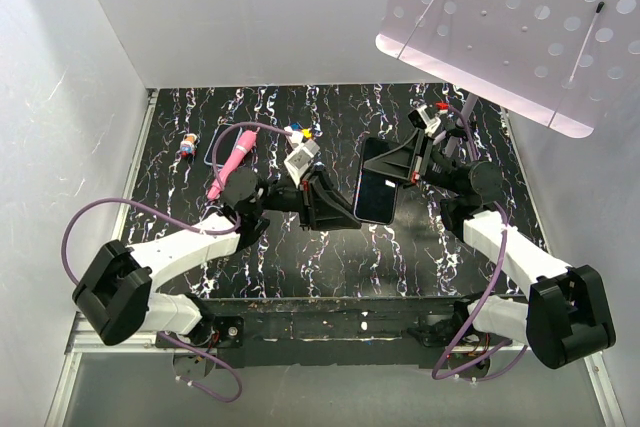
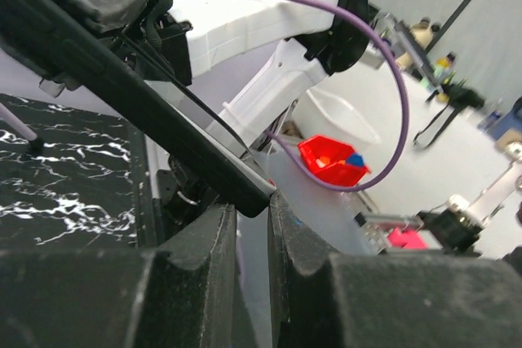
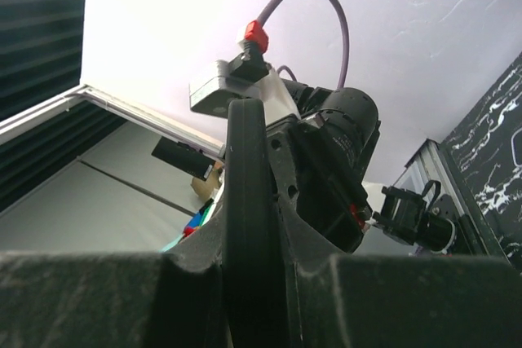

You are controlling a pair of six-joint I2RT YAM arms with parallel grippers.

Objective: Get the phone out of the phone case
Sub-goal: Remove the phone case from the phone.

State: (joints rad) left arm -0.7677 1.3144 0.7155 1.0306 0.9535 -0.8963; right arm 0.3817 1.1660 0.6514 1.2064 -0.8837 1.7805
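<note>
Bright, even light; the left tool (image 2: 253, 222) looms blurred, backgrounds washed out.

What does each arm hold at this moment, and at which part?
Both hold the cased phone: the left fingers pinch its near left corner, the right fingers clamp its right long edge.

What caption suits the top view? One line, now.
Left gripper and right gripper clamp the phone from opposite sides above the marbled table.
</note>
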